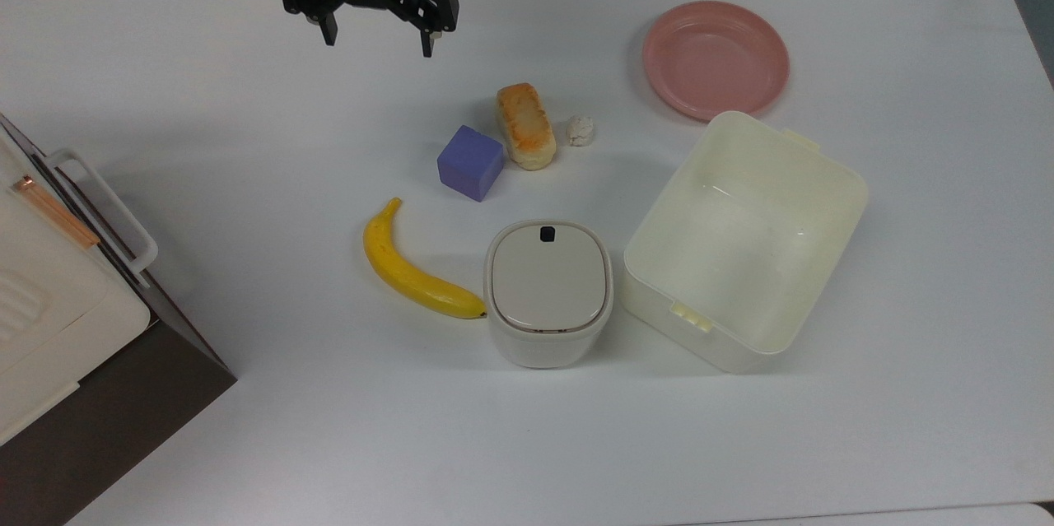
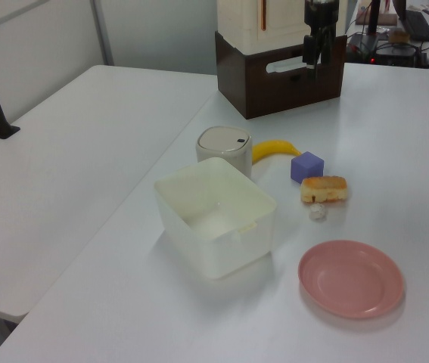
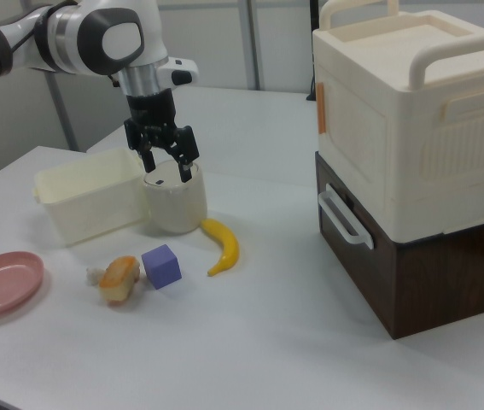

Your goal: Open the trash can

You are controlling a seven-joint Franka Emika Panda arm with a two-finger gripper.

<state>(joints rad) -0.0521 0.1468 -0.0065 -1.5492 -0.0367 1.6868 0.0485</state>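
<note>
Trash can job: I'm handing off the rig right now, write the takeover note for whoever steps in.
Gripper: open, empty, above the table near the top view's upper edge, well clear of everything.
Trash can: upright mid-table, lid flat and closed, black button on the lid's edge toward the purple cube. The banana tip lies at its side on the top view's left; the cream tub stands close on the top view's right.
Done: nothing yet.
Left: move over the can, press the button, confirm the lid lifts.
</note>
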